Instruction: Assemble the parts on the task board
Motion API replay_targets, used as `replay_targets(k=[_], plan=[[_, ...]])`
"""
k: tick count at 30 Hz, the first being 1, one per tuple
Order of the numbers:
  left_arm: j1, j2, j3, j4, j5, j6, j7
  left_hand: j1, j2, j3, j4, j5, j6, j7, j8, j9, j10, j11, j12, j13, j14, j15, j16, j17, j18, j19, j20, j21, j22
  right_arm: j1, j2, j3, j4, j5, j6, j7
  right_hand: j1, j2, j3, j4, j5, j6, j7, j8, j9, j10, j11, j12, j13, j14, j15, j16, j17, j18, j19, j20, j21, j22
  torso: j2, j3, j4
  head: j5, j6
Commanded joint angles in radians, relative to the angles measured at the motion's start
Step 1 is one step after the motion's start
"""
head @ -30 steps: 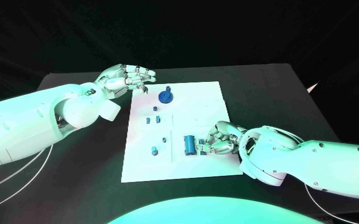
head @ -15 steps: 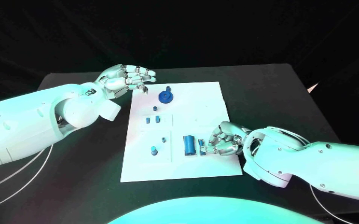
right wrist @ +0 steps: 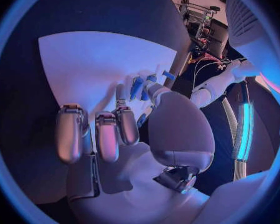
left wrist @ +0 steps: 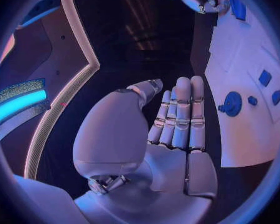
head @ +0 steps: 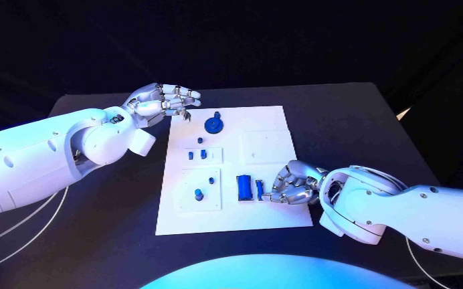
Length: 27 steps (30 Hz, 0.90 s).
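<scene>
The white task board (head: 262, 143) lies mid-table. On it are a blue gear (head: 213, 126), small blue parts (head: 197, 156) in the left column, a blue block (head: 244, 187) and a narrow blue part (head: 259, 188) beside it. My right hand (head: 292, 183) sits at the board's near right with its fingers curled. Its thumb tip is at the narrow blue part (right wrist: 137, 88). My left hand (head: 164, 100) hovers at the board's far left corner, fingers apart and loosely bent, holding nothing. The left wrist view shows the left hand (left wrist: 177, 119), the gear (left wrist: 232, 103) and the board (left wrist: 252, 134).
Black table (head: 347, 122) surrounds the board on all sides. My left forearm (head: 67, 148) lies along the board's left side and my right forearm (head: 386, 202) along its near right corner.
My right hand has shifted slightly toward the near right, still at the narrow blue part. The left hand has not moved.
</scene>
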Motion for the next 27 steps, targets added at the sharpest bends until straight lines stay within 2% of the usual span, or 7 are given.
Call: replay_targets(k=[1,12,20,27], plan=[[0.000,0.001,0.001,0.001,0.000,0.013,0.004,0.006,0.001,0.001,-0.006,0.002,-0.006,0.013,0.006,-0.001,-0.006,0.002,0.007,0.002,-0.006,0.000,-0.006,-0.001,0.006,0.002,0.002,-0.003,-0.001,-0.001,-0.001,0.000,0.003,0.017,0.030,0.026,0.009,0.002,-0.006,-0.001,-0.007,0.008,0.000,-0.004,0.000,0.009,0.005,-0.003,0.140,0.097,0.006,-0.004,0.221,-0.005,0.028,0.002,-0.004,0.209,0.000,-0.0003,0.0004,-0.001,-0.001],[0.000,0.002,0.001,0.000,0.000,0.014,0.002,0.004,0.001,0.000,-0.005,0.002,-0.007,0.013,0.007,-0.002,-0.007,0.003,0.008,0.001,-0.006,0.000,-0.005,-0.001,0.006,0.002,0.003,-0.003,0.000,-0.001,0.016,0.000,-0.014,0.003,0.035,0.023,0.012,0.008,-0.009,0.003,-0.010,0.009,0.000,-0.004,0.000,0.010,0.004,-0.001,0.141,0.097,0.006,-0.004,0.223,-0.005,0.028,0.002,-0.003,0.210,0.000,-0.0010,0.0007,-0.001,-0.003],[0.000,0.003,0.001,-0.001,0.000,0.015,0.001,0.004,0.001,0.000,-0.005,0.002,-0.007,0.013,0.007,-0.002,-0.007,0.003,0.008,0.001,-0.006,0.000,-0.005,-0.001,0.006,0.002,0.003,-0.003,0.000,-0.001,0.040,0.000,-0.046,-0.036,0.024,0.005,0.028,0.025,-0.011,0.006,-0.010,0.013,-0.002,-0.002,0.000,0.011,0.003,0.000,0.142,0.097,0.005,-0.002,0.225,-0.006,0.030,0.002,0.001,0.211,0.000,-0.0007,0.0017,-0.001,-0.004],[0.000,0.003,0.000,-0.001,0.000,0.015,0.001,0.004,0.001,0.000,-0.005,0.002,-0.007,0.013,0.007,-0.002,-0.007,0.003,0.008,0.001,-0.006,0.000,-0.005,-0.001,0.006,0.002,0.003,-0.003,0.000,-0.001,0.047,0.000,-0.057,-0.062,0.022,0.002,0.081,0.033,-0.014,-0.009,-0.012,0.016,-0.004,-0.002,0.000,0.013,0.001,0.003,0.144,0.098,0.003,-0.002,0.226,-0.007,0.032,0.000,0.007,0.212,0.000,-0.0007,-0.0001,-0.001,-0.005]])
